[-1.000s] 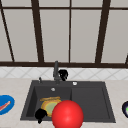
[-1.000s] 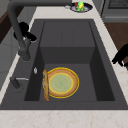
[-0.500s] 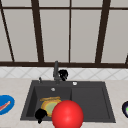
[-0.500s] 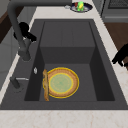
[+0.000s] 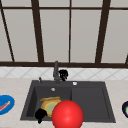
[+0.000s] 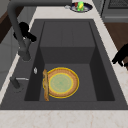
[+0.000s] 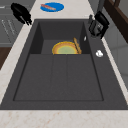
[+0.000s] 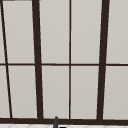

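Hands at work over a dark kitchen sink [image 6: 67,32]: the right hand [image 5: 63,74] sits against the faucet [image 6: 18,37], its fingers apparently curled about the stem, while the left hand [image 5: 40,114] hovers at the sink's front rim, its grip impossible to tell. A yellow plate [image 6: 61,83] lies in the left basin beside a wooden utensil [image 6: 45,85]. A clumsy pull on the faucet could send water splashing off the plate onto the bench [image 7: 62,117].
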Robot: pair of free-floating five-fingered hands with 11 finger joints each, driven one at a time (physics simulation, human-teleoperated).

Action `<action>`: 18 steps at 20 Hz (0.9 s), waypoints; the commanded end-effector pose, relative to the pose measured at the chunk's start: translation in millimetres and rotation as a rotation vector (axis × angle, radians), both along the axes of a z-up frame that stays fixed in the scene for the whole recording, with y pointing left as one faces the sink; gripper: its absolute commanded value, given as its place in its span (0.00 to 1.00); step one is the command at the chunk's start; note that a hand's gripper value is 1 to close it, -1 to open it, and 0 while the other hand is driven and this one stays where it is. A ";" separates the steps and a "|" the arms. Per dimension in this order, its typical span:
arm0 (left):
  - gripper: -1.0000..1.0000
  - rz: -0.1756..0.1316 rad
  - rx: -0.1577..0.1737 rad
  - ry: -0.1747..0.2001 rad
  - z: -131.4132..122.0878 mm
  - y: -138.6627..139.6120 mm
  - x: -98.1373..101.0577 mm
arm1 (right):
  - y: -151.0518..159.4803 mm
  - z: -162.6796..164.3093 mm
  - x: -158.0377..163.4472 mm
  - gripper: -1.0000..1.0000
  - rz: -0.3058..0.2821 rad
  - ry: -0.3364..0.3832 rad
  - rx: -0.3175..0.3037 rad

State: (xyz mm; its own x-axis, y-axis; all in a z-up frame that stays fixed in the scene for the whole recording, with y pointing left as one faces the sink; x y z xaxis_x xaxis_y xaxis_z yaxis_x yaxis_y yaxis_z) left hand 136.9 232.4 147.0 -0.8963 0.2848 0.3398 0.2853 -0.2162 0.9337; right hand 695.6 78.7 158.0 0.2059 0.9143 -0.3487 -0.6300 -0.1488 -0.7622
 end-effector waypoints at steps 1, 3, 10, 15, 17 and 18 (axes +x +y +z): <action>0.50 0.000 0.000 0.000 0.0 0.0 0.0 | 1.8 -0.9 0.0 1.00 0.004 0.014 0.008; 0.50 0.000 0.000 0.000 0.0 0.0 0.0 | -2.9 -2.2 1.0 0.00 0.005 0.027 0.053; 0.50 0.000 0.000 0.000 0.0 0.0 0.0 | 6.2 36.2 3.3 0.00 -0.038 0.060 0.036; 0.50 0.000 0.000 0.000 0.0 0.0 0.0 | 6.1 42.5 -5.0 0.00 -0.094 0.075 -0.030; 0.50 0.000 0.000 0.000 0.0 0.0 0.0 | 6.4 50.0 -7.9 0.00 -0.101 0.088 -0.038; 0.50 0.000 0.000 0.000 0.0 0.0 0.0 | 7.5 56.2 -8.6 0.00 -0.100 0.095 -0.036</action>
